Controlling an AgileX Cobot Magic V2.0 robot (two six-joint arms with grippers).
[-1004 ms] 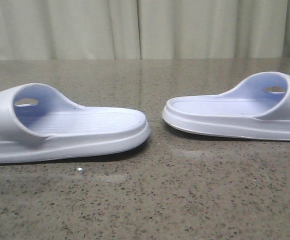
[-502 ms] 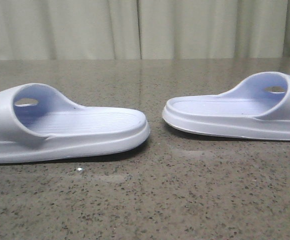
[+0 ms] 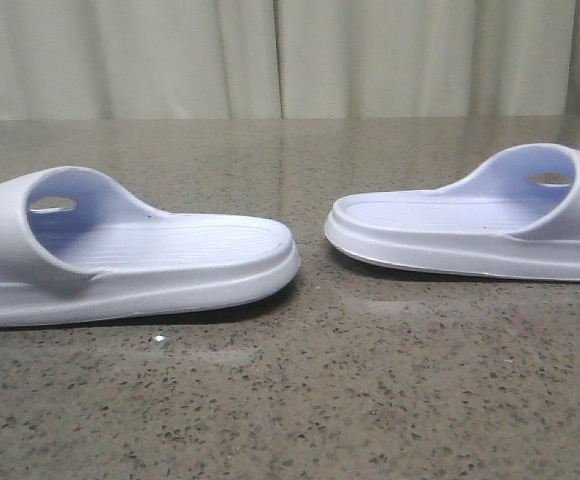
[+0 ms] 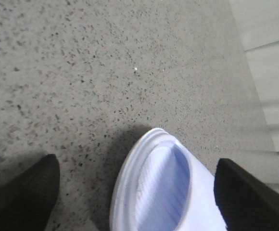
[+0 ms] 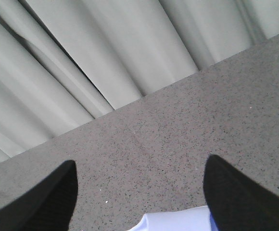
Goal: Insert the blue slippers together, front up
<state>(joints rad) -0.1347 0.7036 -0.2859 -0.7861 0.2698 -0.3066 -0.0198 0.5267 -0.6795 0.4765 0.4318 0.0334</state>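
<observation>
With both slippers flat on the speckled tabletop (image 3: 300, 400), heels facing, we should lower our wide-open, empty left claw (image 4: 134, 195) squarely over the left slipper (image 3: 120, 255) and our equally open right claw (image 5: 139, 195) over the right slipper (image 3: 470, 225).

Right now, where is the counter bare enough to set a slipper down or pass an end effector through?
Bare stone runs along the near edge in front of both slippers, and behind them to the curtain. The gap between the left slipper and the right slipper is narrow. The counter is crowded only there.
</observation>
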